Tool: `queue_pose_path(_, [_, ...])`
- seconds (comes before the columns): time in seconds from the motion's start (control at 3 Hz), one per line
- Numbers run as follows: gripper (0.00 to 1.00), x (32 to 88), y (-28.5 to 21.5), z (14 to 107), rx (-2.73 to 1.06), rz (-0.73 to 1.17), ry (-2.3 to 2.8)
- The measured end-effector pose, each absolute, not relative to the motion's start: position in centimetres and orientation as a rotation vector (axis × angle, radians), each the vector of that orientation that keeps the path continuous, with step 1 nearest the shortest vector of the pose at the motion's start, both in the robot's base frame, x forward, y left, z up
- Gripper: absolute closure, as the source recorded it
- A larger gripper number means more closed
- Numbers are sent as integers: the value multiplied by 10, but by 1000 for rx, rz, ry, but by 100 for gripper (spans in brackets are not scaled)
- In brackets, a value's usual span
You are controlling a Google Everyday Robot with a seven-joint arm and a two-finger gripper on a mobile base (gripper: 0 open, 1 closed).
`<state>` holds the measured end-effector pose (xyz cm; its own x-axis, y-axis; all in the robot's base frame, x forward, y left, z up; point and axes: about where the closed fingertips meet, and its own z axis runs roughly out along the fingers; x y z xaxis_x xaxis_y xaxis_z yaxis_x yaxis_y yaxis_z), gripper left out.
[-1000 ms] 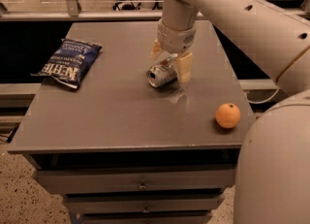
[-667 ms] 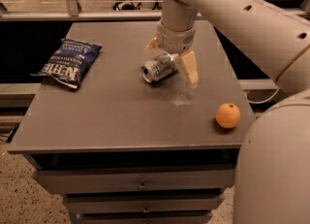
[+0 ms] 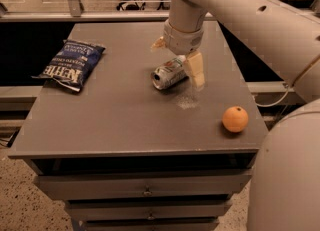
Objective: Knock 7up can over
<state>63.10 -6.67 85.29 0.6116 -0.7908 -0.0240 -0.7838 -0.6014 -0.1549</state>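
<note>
The 7up can (image 3: 168, 73), silver-white with green and red markings, lies on its side near the middle of the grey table (image 3: 110, 115), its silver top facing front-left. My gripper (image 3: 179, 59) hangs just above and behind it. One pale finger (image 3: 195, 70) reaches down at the can's right end. The other fingertip (image 3: 158, 44) sticks out to the left, behind the can. The fingers are spread apart and hold nothing.
A blue chip bag (image 3: 71, 65) lies flat at the table's left. An orange (image 3: 235, 119) sits near the front right corner. Drawers (image 3: 145, 191) are below the tabletop. My large white arm (image 3: 260, 20) spans the right side.
The can is still lying on its side and has barely moved. The gripper has kept its height and barely shifted.
</note>
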Motion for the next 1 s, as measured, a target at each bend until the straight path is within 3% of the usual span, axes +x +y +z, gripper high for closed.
queue_pose_path(1.0, [0, 679, -140, 881, -1985, 40, 1718])
